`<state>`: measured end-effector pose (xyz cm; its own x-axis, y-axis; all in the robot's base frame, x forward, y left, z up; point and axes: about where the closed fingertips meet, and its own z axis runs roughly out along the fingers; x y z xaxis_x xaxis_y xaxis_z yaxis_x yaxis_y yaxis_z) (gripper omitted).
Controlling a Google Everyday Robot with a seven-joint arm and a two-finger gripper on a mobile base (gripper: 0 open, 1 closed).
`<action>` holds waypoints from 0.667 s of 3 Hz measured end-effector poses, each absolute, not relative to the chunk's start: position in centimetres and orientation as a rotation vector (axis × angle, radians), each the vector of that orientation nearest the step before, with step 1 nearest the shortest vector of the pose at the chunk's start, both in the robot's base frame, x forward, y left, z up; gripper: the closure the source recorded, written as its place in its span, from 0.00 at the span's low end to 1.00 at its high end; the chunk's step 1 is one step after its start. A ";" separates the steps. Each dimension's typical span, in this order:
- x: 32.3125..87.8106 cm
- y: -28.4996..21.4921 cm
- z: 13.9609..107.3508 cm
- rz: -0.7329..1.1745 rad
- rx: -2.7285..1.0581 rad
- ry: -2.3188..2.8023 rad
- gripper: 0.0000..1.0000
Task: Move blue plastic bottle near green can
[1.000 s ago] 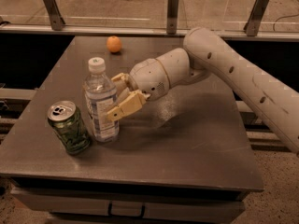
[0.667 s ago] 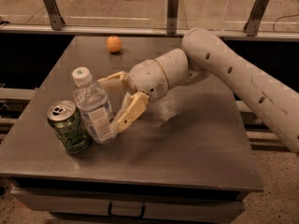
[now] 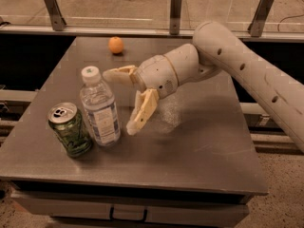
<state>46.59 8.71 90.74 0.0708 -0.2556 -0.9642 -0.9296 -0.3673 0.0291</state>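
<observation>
A dull grey metal worktop point(image 3: 204, 151) filled most of the scene, with a pale drawer front and a dark handle point(image 3: 127, 216) under its near edge. Nearest on its left side stood the green can point(image 3: 70, 129), upright, its silver top and pull tab facing up. Just to the right of it and a little further back stood the blue plastic bottle point(image 3: 100, 109), upright with its white cap on and its label facing forward; it stood right beside the can, and whether the two touched could not be told.

To the right of the bottle hung the claw point(image 3: 118, 101), spread wide open and holding nothing. One cream finger pointed down toward the worktop just beside the bottle's lower half, the other reached out level with the cap; neither appeared to touch the bottle. Behind the claw the rounded white wrist joined the thick white arm point(image 3: 247, 65), which ran up and off to the right edge.

Further back, near the far edge of the worktop, lay a small orange point(image 3: 116, 45), well apart from everything else. Beyond it ran a rail with metal posts point(image 3: 175, 6).
</observation>
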 end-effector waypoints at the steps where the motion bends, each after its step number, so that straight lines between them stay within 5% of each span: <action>1: 49.5 5.2 93.5 1.157 -1.683 1.260 0.00; 2: 54.2 -1.2 99.7 0.861 -1.571 1.347 0.00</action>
<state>54.16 -1.16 99.66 0.1750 -0.3822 -0.9074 -0.9840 -0.0361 -0.1746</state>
